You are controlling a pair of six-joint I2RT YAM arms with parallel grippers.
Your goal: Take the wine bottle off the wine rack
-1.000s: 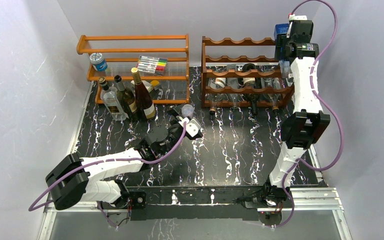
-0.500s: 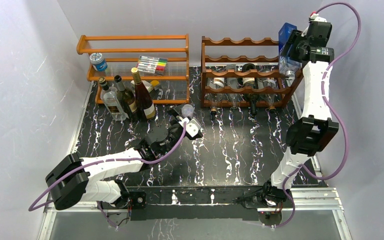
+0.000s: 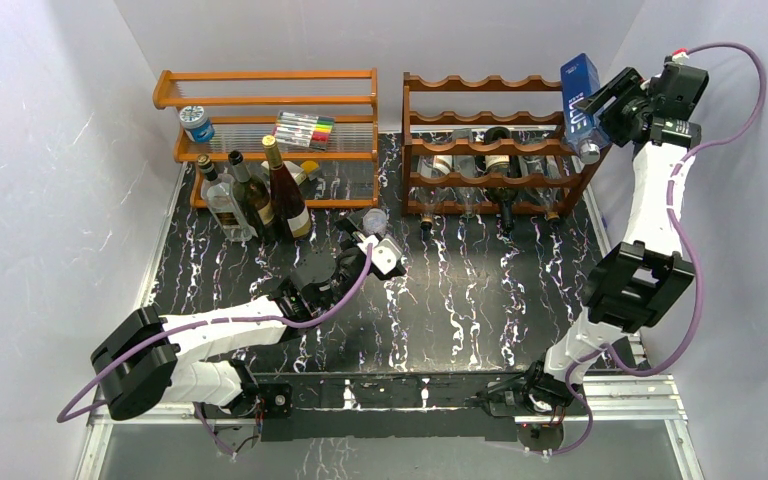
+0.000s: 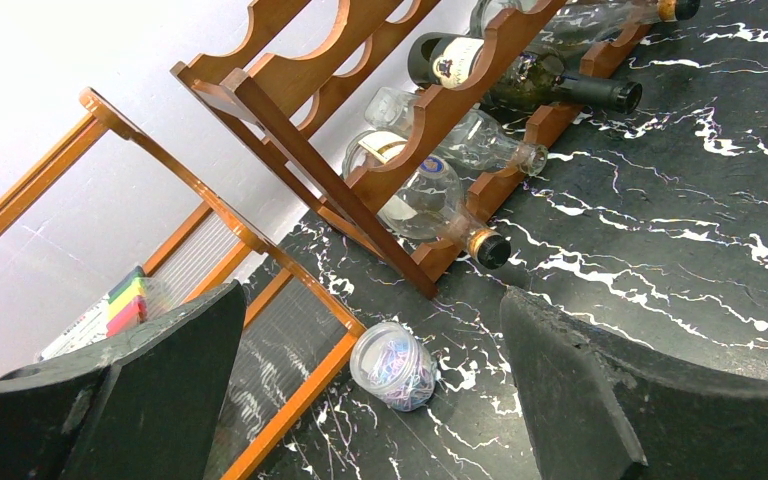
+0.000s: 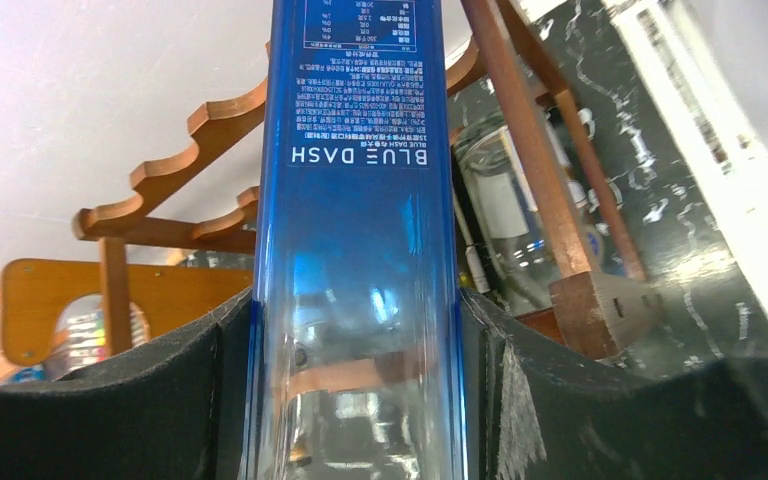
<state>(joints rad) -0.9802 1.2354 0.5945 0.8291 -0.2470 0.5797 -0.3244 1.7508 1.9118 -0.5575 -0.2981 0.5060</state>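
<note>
The wine bottle [image 3: 580, 98] is a blue, square-sided glass bottle labelled "BLUE DASH". It hangs tilted in the air just off the top right corner of the dark wavy-railed wine rack [image 3: 480, 150]. My right gripper [image 3: 605, 112] is shut on it. In the right wrist view the bottle [image 5: 360, 200] fills the gap between both black pads of that gripper [image 5: 358, 310], and the rack [image 5: 520, 130] stands behind it. My left gripper [image 3: 368, 228] hovers over the table's middle, open and holding nothing [image 4: 370, 300].
Several bottles [image 3: 490, 165] lie in the rack's lower tiers. A small clear jar [image 4: 395, 365] sits on the table between the left fingers' line of sight. The orange shelf [image 3: 265, 100] holds markers [image 3: 305, 128] and a tin [image 3: 197, 122], with three upright bottles [image 3: 255, 195] before it.
My right arm has turned its gripper, tilting the blue bottle just off the rack's top right corner. The left arm has not moved.
</note>
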